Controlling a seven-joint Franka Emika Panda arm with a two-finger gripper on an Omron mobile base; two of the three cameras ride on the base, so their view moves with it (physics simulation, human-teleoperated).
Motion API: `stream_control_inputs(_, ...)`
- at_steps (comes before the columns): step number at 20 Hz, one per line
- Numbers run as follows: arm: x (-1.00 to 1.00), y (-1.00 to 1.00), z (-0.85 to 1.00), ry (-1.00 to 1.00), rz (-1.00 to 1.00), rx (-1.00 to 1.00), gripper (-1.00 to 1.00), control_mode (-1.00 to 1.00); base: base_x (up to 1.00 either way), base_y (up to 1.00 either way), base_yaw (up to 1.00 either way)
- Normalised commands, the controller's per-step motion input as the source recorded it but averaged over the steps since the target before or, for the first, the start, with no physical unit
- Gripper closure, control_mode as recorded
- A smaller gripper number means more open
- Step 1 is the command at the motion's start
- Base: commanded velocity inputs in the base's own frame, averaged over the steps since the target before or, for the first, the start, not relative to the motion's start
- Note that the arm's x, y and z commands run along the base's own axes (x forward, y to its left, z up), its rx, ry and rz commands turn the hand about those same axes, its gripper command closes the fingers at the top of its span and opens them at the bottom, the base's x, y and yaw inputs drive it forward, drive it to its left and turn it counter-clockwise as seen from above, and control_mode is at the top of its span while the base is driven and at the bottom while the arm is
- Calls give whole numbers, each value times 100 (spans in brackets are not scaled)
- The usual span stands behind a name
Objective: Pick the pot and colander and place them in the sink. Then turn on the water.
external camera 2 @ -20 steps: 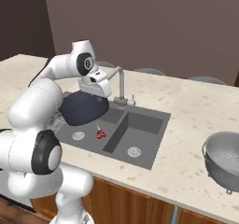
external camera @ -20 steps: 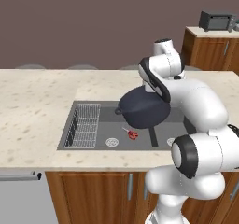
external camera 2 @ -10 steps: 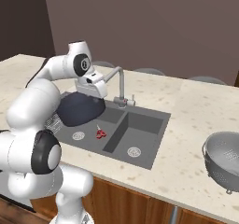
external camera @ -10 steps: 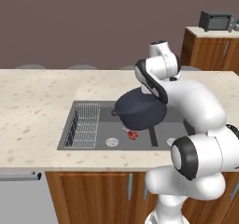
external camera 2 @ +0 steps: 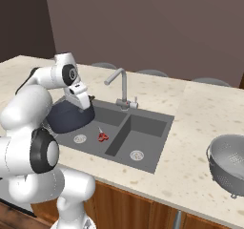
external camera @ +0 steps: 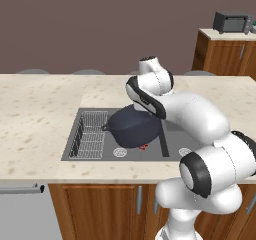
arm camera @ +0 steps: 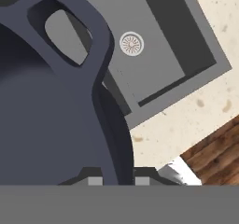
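You have the pot (external camera: pixel 134 127) pinched at its rim, the gripper (arm camera: pixel 117 178) clenched on the wall just beside one loop handle, and it hangs tilted over the left basin of the sink (external camera 2: pixel 143 128), close above the small red thing (external camera 2: pixel 102 137) lying by the drain. Treat the pot as stiff and probably fairly heavy for a one-sided pinch: held at the edge, its weight hangs off to the side, so expect it to swing or twist in the fingers if you move sharply. The smooth dark wall looks slippery, so lower it gently until the base rests on the basin floor before you let go. From the hand view I can't quite tell how deep the fingers reach past the rim, so don't trust the grip for a long carry. The colander (external camera 2: pixel 232 162) sits well apart on the counter (external camera 2: pixel 200 128) to the right of the sink. It should be lighter, thin-walled and rigid; take it by its wide rim, where the fingers can straddle the edge, and expect it to tip toward the bowl side.
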Motion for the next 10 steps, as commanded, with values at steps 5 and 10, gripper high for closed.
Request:
stream_control_inputs(5, 0, 9, -48, 0, -23, 14, 100, -100, 0, 0, 0)
stream_control_inputs(10, 6, 0, -34, 0, -24, 18, 100, -100, 0, 0, 0)
